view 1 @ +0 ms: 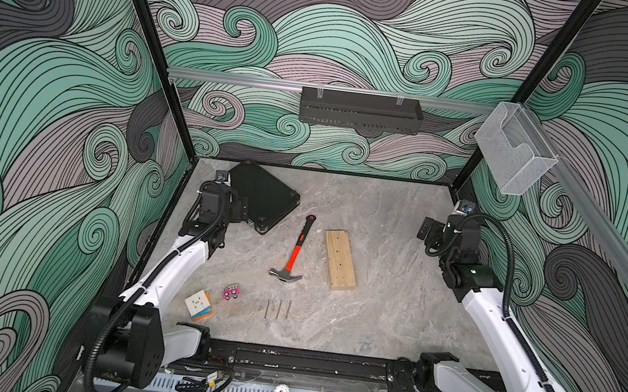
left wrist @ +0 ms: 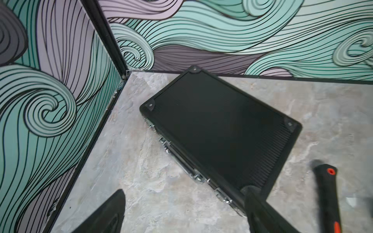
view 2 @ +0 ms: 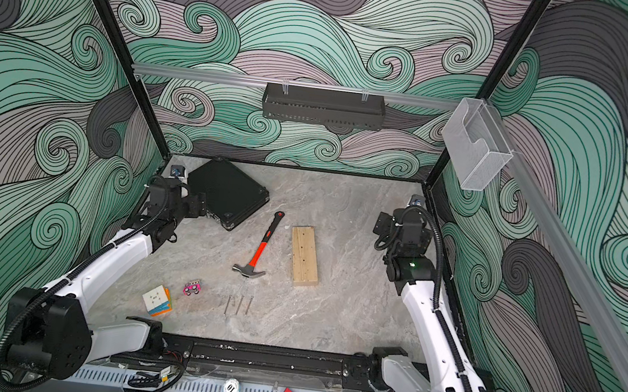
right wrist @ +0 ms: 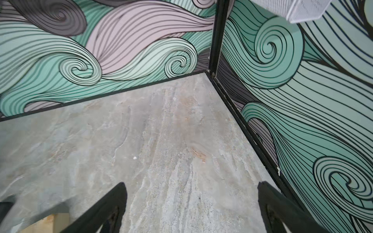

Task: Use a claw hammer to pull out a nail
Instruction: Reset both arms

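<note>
- The claw hammer (view 1: 292, 249) lies flat mid-surface beside a wood block (view 1: 340, 259), with its head toward the near edge.
- The left gripper (left wrist: 185, 191) is spread wide and empty by the black case (left wrist: 222, 131); the hammer's handle end is near it.
- The right gripper (right wrist: 191, 184) is spread wide and empty near the right edge, well apart from the hammer.

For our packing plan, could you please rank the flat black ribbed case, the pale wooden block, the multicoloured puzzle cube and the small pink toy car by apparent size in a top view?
Largest to smallest:
1. flat black ribbed case
2. pale wooden block
3. multicoloured puzzle cube
4. small pink toy car
</note>
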### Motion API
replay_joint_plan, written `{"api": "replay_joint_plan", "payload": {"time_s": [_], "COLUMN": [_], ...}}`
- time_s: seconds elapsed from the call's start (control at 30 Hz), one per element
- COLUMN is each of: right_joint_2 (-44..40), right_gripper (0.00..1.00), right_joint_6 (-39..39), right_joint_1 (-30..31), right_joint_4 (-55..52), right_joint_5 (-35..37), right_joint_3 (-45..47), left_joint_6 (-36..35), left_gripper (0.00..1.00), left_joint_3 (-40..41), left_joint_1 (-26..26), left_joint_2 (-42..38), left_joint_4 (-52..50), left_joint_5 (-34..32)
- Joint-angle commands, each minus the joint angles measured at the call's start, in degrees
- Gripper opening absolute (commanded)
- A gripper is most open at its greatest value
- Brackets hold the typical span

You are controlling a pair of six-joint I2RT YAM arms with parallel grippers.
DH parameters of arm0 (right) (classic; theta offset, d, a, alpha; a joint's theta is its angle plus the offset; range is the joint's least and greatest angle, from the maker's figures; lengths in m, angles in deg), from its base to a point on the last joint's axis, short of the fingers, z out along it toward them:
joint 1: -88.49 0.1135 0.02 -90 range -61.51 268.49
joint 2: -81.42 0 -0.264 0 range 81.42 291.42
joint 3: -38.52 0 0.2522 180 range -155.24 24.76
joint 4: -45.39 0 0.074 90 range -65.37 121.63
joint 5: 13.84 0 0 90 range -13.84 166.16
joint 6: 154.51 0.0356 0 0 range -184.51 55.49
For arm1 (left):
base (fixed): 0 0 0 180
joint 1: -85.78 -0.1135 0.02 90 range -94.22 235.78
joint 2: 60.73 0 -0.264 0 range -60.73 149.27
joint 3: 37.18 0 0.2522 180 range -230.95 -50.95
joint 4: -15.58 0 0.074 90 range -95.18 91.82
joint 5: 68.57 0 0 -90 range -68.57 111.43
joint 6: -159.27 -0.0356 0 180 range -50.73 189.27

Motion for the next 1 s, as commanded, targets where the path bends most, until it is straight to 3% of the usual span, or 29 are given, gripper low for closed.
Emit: {"api": "replay_joint_plan", "payload": {"time_s": [0.0, 0.13, 0.37, 0.53, 0.97], "right_joint_2": [-1.1, -1.1, 2.9, 5.0, 17.0], "right_gripper": [1.0, 1.0, 1.0, 1.0, 1.0], "right_joint_6": [-0.6, -2.5, -2.2, -3.0, -7.3], "right_joint_1": [-1.5, -2.2, -2.4, -2.4, -2.2], "right_joint_4": [6.7, 15.0, 20.1, 31.6, 47.3], "right_joint_5": [1.3, -0.5, -1.7, -2.4, -8.4], "right_joint_3": [4.0, 10.6, 14.8, 20.2, 24.1], "left_joint_6": [-1.2, -0.5, 0.3, 0.9, 0.9], "left_gripper": [0.89, 0.89, 0.9, 0.9, 0.9], "left_joint_3": [3.9, 9.6, 13.9, 15.9, 17.3], "left_joint_1": [-1.4, -2.7, -5.0, -5.4, -6.3], "left_joint_2": [-1.5, -2.1, 2.8, 7.1, 13.9], "left_joint_4": [6.8, 13.5, 20.6, 25.7, 35.3], "left_joint_5": [-1.4, -0.7, 1.9, 2.5, 1.6]}}
